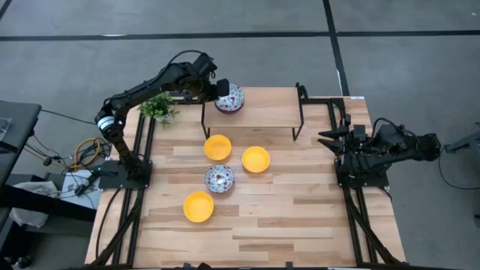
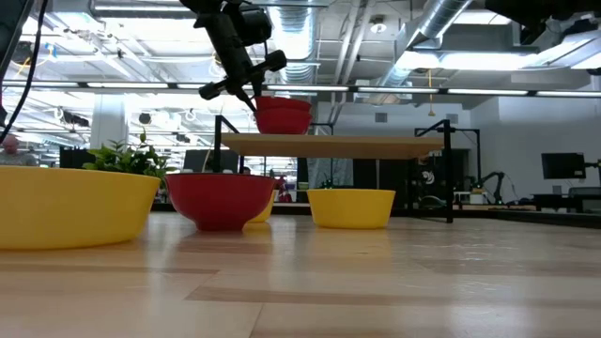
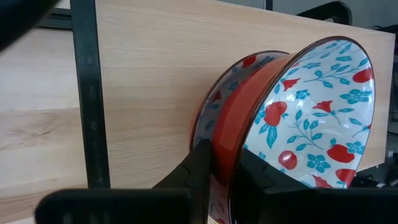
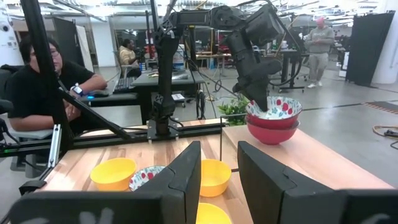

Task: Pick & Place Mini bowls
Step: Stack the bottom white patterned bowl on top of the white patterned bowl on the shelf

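The left gripper (image 1: pixel 220 90) was seen pinched on the rim of the upper floral bowl (image 3: pixel 298 118), a white, red-and-blue patterned mini bowl with a red outside, one finger inside and one outside. That bowl was nested in a second floral bowl (image 4: pixel 271 132), and the pair was seated on the raised wooden shelf (image 1: pixel 259 107) with black metal legs, at its end nearest the small green plant (image 1: pixel 158 108). Whether the grip was being slackened could not be told. It was judged that the placing would best be finished by parting the fingers fully before lifting straight up, so the stack was not dragged or tipped. In front of the shelf, three plain yellow bowls (image 1: pixel 217 147) and a third floral bowl (image 1: pixel 219 178) were left on the table. The right gripper (image 1: pixel 330 139) was parked beside the shelf's other end, its jaws partly apart and empty.
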